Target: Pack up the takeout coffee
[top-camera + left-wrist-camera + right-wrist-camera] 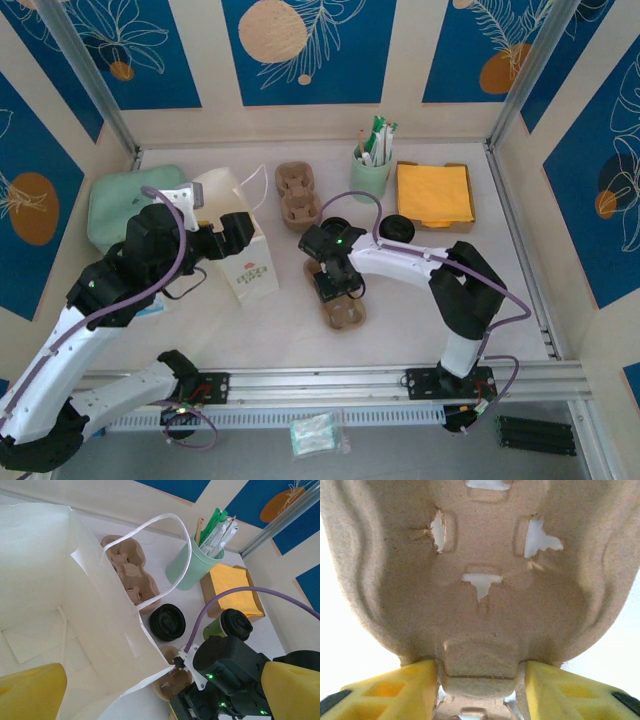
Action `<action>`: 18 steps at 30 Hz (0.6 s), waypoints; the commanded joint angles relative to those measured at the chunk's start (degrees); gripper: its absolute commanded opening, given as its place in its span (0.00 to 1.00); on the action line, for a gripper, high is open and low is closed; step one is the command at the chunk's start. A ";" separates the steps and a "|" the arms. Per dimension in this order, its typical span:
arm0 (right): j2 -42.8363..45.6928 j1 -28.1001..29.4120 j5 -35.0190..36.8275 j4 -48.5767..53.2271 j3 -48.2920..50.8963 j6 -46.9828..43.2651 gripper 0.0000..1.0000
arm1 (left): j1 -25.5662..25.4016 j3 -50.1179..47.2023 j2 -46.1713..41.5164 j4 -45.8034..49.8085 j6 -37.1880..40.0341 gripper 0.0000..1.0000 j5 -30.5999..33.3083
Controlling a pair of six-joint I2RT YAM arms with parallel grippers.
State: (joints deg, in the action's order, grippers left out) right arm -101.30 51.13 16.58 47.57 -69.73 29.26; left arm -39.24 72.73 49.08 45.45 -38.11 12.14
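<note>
Seen from above, with twelve o'clock at the far wall: a tabletop with two robot arms. The takeout coffee (397,230), green-sided with a black lid, stands upright right of centre. It is just beside the near left corner of a box of orange napkins (435,195), and neither claw touches it.

At about seven o'clock from the cup, the right gripper (480,685) sits low over a cardboard cup carrier (343,305). Its yellow fingers (395,692) straddle the carrier's middle ridge. I cannot tell whether they are clamped on it.

At ten o'clock from the carrier stands a white paper bag (248,262). The left gripper (162,680) is spread wide across its rim, released, with one finger inside.

A loose black lid (167,622) lies between the coffee and a second carrier (297,195).
</note>
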 commanded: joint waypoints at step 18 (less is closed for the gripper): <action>14.58 0.42 1.42 6.89 -3.73 3.80 0.35 | -0.46 10.48 5.94 3.49 6.38 1.00 -0.65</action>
State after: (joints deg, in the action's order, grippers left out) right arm -90.56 51.94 18.04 52.03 -71.79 31.57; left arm -39.24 79.68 53.71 47.09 -34.94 12.08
